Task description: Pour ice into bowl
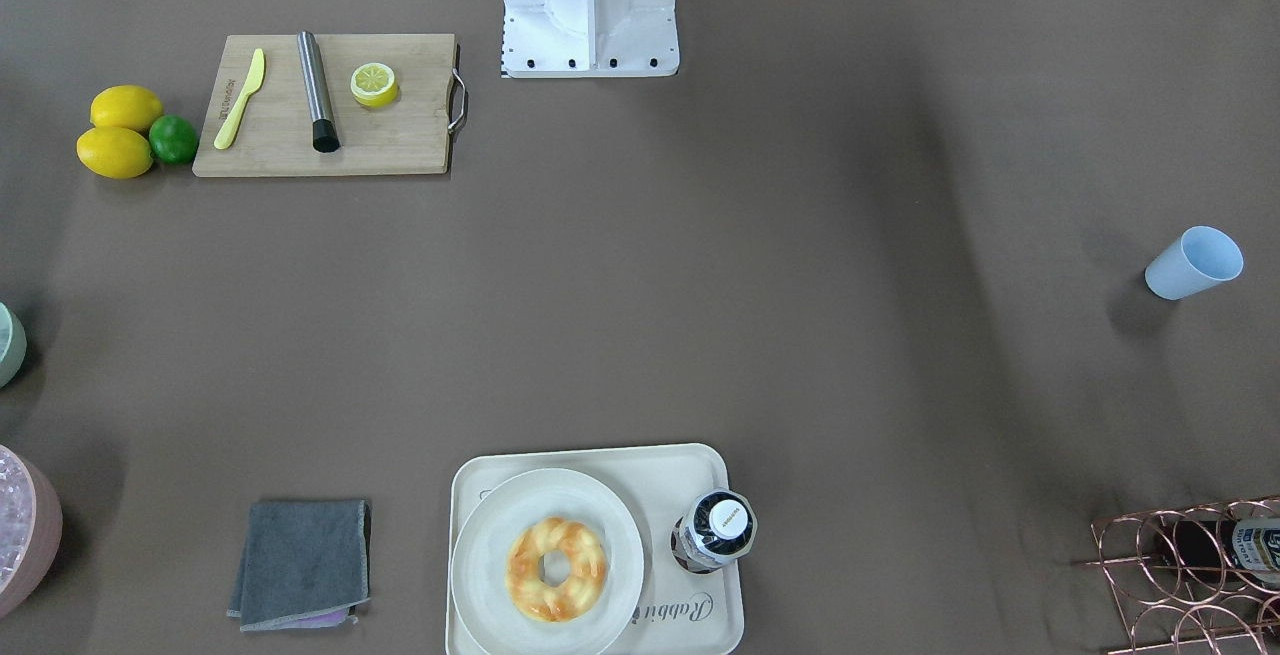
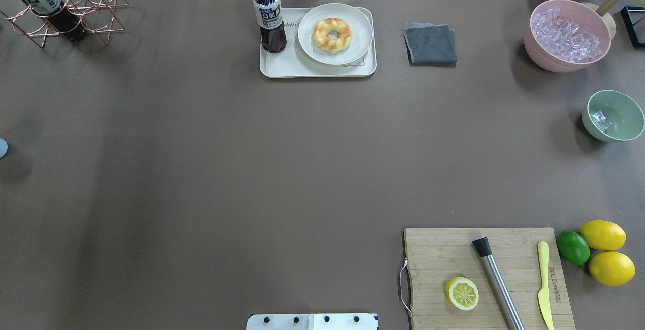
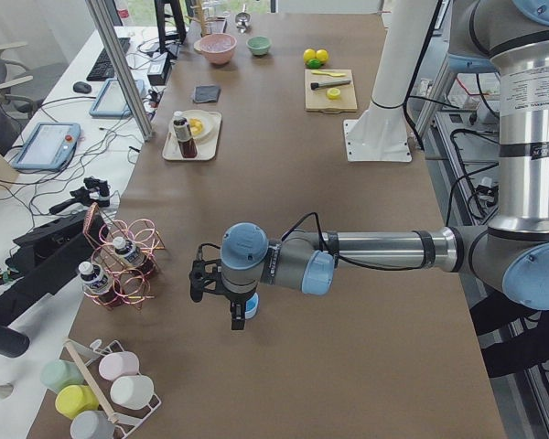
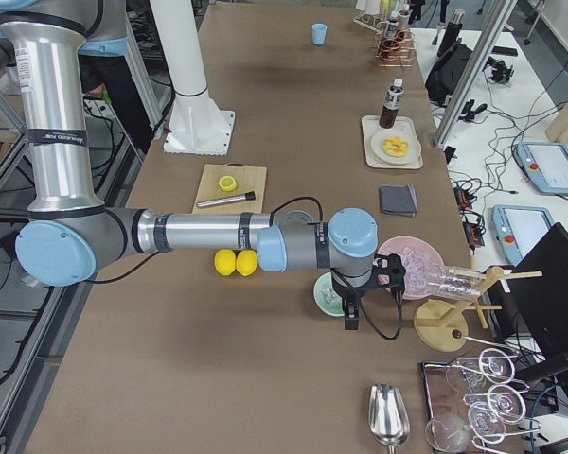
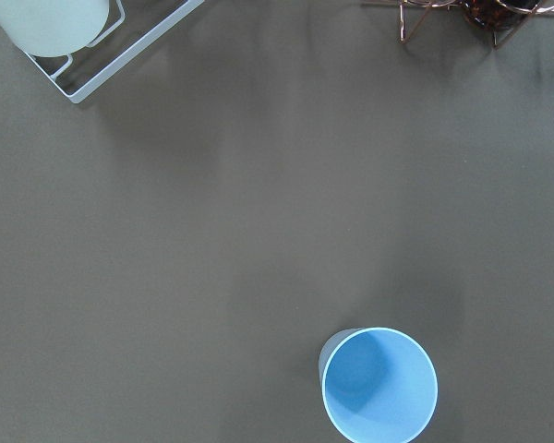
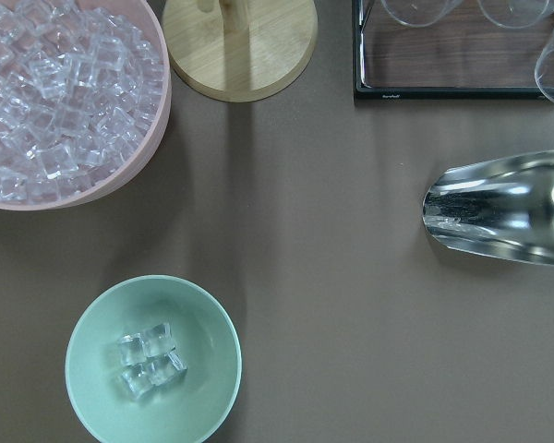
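The mint-green bowl (image 2: pixel 627 113) stands at the table's right end and holds a small handful of clear ice cubes (image 2: pixel 600 120). The right wrist view looks straight down on the bowl (image 6: pixel 203 369) and the ice (image 6: pixel 150 362). My right gripper (image 4: pixel 351 318) shows only in the exterior right view, hanging above the table next to the bowl (image 4: pixel 324 295); I cannot tell if it is open or shut. My left gripper (image 3: pixel 240 317) shows only in the exterior left view, above a light blue cup (image 5: pixel 380 386); I cannot tell if it is open or shut.
A pink tub (image 2: pixel 541 53) full of ice stands behind the bowl. A metal scoop (image 6: pixel 508 208) lies on the table to the right. A wooden stand (image 6: pixel 240 46), a glass tray, a grey cloth (image 2: pixel 431 43), the doughnut tray (image 2: pixel 272 65) and the cutting board (image 2: pixel 433 249) are also there.
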Action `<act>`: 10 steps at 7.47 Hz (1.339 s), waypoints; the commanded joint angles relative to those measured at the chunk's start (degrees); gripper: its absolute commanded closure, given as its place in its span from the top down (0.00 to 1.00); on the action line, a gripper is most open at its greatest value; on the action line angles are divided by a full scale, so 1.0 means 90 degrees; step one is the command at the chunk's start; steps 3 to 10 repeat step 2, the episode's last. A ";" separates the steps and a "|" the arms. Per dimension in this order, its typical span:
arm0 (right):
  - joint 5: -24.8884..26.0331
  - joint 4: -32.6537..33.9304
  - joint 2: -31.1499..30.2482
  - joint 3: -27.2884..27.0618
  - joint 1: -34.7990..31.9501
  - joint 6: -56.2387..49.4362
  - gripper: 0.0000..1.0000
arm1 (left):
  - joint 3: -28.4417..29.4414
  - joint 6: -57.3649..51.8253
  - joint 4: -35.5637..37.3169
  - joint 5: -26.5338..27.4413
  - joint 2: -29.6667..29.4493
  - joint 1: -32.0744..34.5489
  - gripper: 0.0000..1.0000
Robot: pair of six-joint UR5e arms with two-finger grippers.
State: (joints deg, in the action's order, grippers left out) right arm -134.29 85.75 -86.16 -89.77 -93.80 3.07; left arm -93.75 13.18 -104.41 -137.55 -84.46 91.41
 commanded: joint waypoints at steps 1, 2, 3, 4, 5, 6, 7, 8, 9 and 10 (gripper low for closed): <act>0.0028 0.0022 0.0061 -0.0045 0.0109 0.0040 0.95 | -0.0003 0.0000 0.0000 0.0000 -0.0010 0.0000 0.97; 0.0038 0.0023 0.0149 -0.0026 0.0206 0.0117 0.95 | 0.0006 0.0000 0.0000 0.0000 -0.0020 0.0000 0.97; 0.0038 0.0023 0.0149 -0.0026 0.0206 0.0117 0.95 | 0.0006 0.0000 0.0000 0.0000 -0.0020 0.0000 0.97; 0.0038 0.0023 0.0149 -0.0026 0.0206 0.0117 0.95 | 0.0006 0.0000 0.0000 0.0000 -0.0020 0.0000 0.97; 0.0038 0.0023 0.0149 -0.0026 0.0206 0.0117 0.95 | 0.0006 0.0000 0.0000 0.0000 -0.0020 0.0000 0.97; 0.0038 0.0023 0.0149 -0.0026 0.0206 0.0117 0.95 | 0.0006 0.0000 0.0000 0.0000 -0.0020 0.0000 0.97; 0.0038 0.0023 0.0149 -0.0026 0.0206 0.0117 0.95 | 0.0006 0.0000 0.0000 0.0000 -0.0020 0.0000 0.97; 0.0038 0.0023 0.0149 -0.0026 0.0206 0.0117 0.95 | 0.0006 0.0000 0.0000 0.0000 -0.0020 0.0000 0.97; 0.0038 0.0023 0.0149 -0.0026 0.0206 0.0117 0.95 | 0.0006 0.0000 0.0000 0.0000 -0.0020 0.0000 0.97; 0.0038 0.0023 0.0149 -0.0026 0.0206 0.0117 0.95 | 0.0006 0.0000 0.0000 0.0000 -0.0020 0.0000 0.97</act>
